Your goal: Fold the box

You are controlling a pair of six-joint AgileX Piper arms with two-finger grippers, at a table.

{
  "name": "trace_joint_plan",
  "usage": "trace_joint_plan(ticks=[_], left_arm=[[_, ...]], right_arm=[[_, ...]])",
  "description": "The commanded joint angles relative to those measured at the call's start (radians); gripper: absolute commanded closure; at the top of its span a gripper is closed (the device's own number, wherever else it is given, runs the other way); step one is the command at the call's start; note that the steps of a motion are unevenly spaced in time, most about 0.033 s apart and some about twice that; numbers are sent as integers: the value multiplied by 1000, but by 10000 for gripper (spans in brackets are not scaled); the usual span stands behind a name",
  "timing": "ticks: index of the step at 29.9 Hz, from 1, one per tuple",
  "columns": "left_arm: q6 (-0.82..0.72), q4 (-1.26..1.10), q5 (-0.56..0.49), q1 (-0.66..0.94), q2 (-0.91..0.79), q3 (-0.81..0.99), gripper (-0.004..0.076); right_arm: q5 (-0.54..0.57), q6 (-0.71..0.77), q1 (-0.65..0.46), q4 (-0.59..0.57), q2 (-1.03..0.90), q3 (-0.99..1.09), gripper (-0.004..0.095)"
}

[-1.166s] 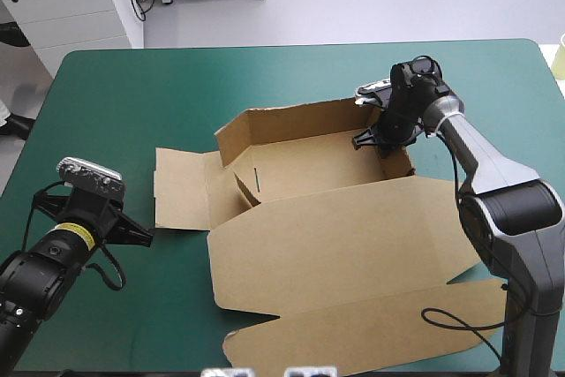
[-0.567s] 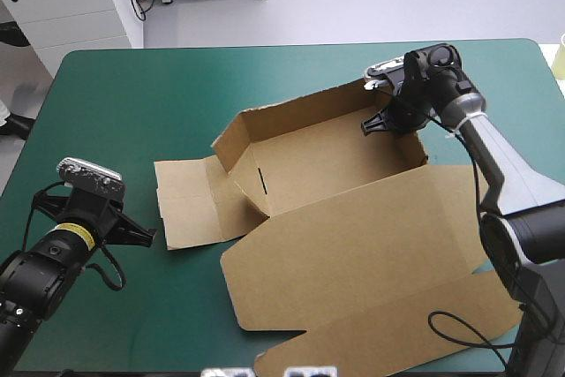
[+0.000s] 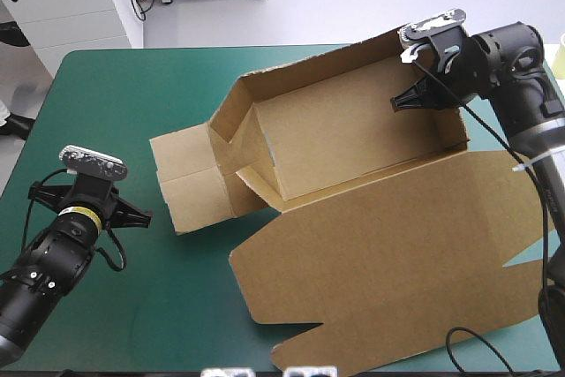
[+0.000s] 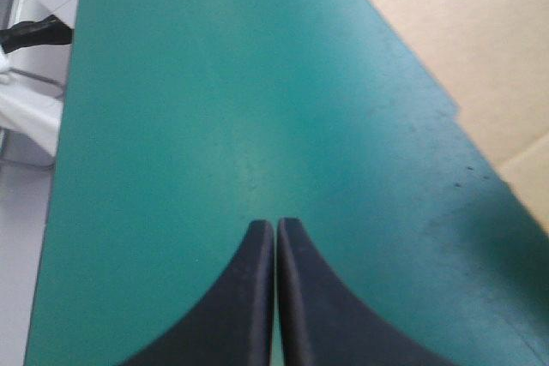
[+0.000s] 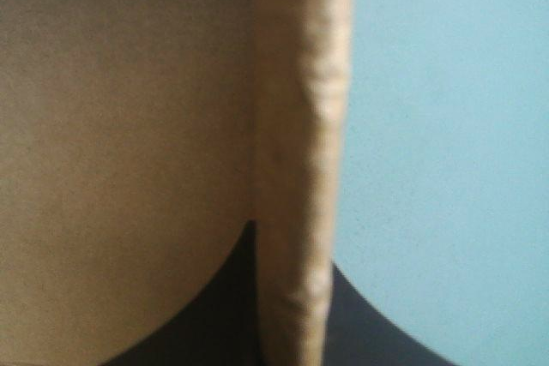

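Brown box (image 3: 353, 130) wall between extended right arm's fingers (image 5: 360, 342).

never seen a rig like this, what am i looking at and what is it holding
This is a robot with two arms at a table with a teal-green cover. Each arm ends in a hand of two black fingers. The high view looks down from above and behind the robot; the other two come from cameras on the wrists, looking along each hand. Being lifted off the table by its right end is a brown box, a cut sheet of board with walls raised and its big lid panel flat. The right hand is shut on the wall at the box's right end; its wrist view shows that wall's edge between the fingers. The left hand is shut, empty, over bare cover.
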Motion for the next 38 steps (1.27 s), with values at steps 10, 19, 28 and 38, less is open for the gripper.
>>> trace_joint_plan(ticks=[10,19,28,38], left_arm=[[71,-173,-174,277,46,-29,722],[409,-676,-314,406,284,-29,722],[1297,-1693,-278,409,406,-29,722],[1816,-2370,65,409,445,-29,722]], right_arm=[[-5,5,-1,-34,-113,-29,927],[-5,1,-1,0,-150,-29,927],[-5,-11,-1,44,-192,-31,927],[-5,-38,-1,135,-194,-95,927]])
